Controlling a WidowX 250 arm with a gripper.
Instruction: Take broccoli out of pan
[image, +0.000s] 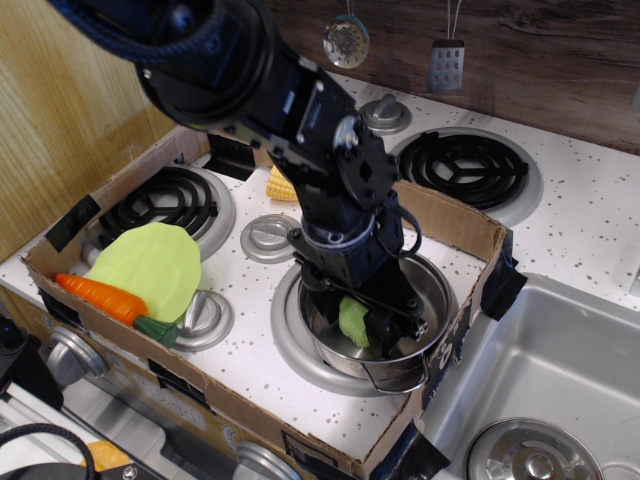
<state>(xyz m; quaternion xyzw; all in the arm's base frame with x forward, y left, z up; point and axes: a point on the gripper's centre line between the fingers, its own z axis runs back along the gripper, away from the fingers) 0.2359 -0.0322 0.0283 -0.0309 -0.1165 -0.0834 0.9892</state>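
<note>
Now, gripper (362, 322): jaws clamped on the broccoli (353, 320), reaching down into the pan (430, 290).
Broccoli: inside the pan, held between the jaws.
Pan: on the front right burner.

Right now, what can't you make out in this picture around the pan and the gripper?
- broccoli: only a pale-green patch shows in the only view; the gripper covers the rest.
- pan: its floor is mostly behind the arm.
- corn: partly behind the arm.

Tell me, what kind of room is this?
Probably a toy kitchen: a stove with coil burners, a metal sink beside it, and a pan holding plastic broccoli.
</note>
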